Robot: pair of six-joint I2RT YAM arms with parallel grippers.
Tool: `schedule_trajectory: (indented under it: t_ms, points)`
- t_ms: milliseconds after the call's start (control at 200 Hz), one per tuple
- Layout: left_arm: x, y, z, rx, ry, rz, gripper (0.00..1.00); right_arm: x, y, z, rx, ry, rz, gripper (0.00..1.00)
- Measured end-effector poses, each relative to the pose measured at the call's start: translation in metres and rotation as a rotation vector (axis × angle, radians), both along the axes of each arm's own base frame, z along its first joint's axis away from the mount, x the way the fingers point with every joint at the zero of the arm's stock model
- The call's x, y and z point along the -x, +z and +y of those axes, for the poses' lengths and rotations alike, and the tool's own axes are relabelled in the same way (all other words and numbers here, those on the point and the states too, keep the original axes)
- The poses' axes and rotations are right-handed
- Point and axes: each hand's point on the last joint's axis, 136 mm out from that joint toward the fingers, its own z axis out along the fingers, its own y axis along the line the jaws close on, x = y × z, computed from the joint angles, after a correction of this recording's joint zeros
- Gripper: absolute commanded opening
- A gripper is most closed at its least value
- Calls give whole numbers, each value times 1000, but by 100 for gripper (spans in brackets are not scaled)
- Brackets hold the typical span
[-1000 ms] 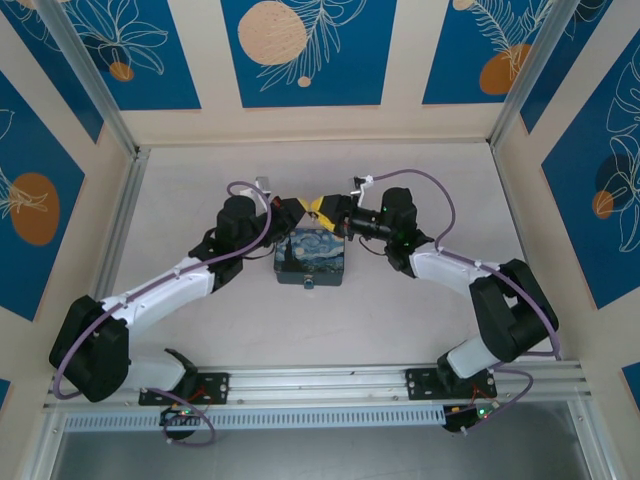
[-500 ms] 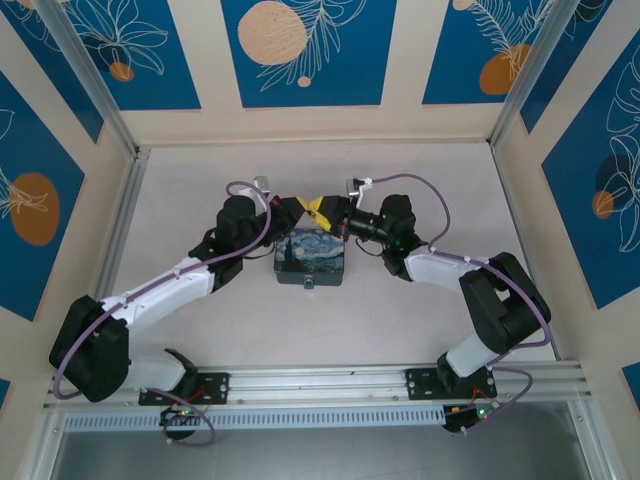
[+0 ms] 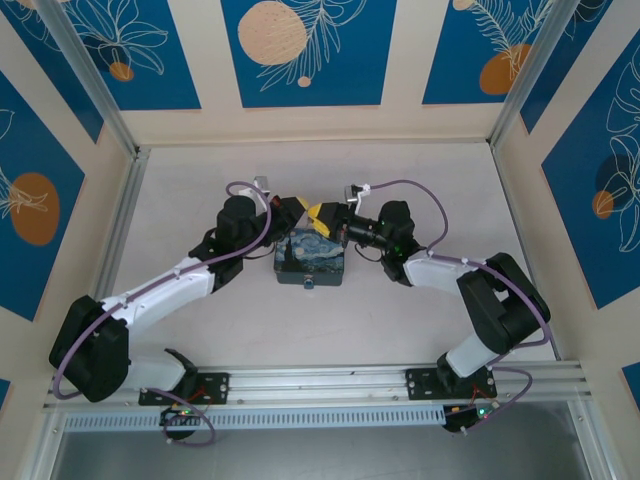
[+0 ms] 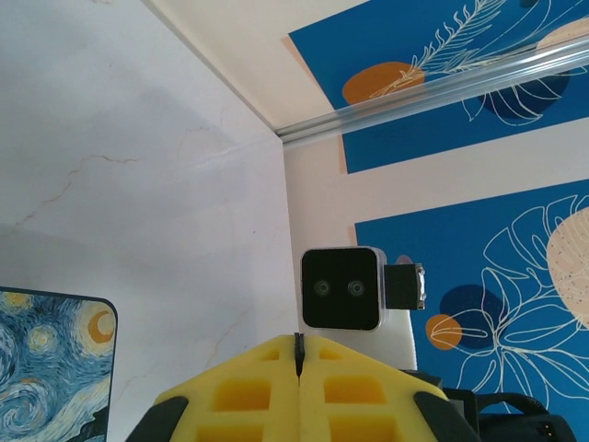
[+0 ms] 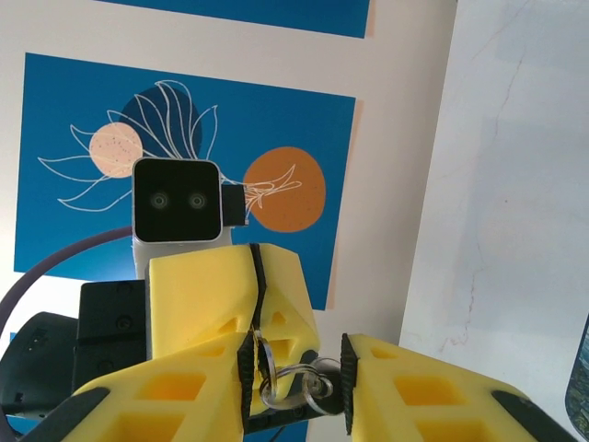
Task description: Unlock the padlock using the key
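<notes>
Right wrist, metal rings (image 5: 308, 385) half hidden inside right tool (image 5: 294, 344)

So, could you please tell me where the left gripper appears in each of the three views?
Top external: the left gripper sits just left of centre, at the far-left corner of the painted tin.
Left wrist: the left gripper is bottom centre, shut.
Right wrist: the left gripper is lower left, facing the lens.
Shared landmark: the white table.

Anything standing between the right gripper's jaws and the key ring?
Nothing visible. In the right wrist view the key ring hangs from the shut left gripper, inside the gap of the right gripper, whose jaws stand open on either side, with no other thing between them.
</notes>
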Motion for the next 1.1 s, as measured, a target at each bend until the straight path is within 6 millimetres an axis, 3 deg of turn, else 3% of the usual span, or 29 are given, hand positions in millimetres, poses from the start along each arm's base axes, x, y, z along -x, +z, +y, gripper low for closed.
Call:
schedule_trajectory:
  t_ms: [455, 1100]
  points:
    - [0, 0, 0, 0, 3, -1, 0, -1, 1, -1, -2, -4, -3, 27]
    - [-2, 0, 3, -4, 23, -3, 0, -6, 5, -1, -12, -10, -5, 13]
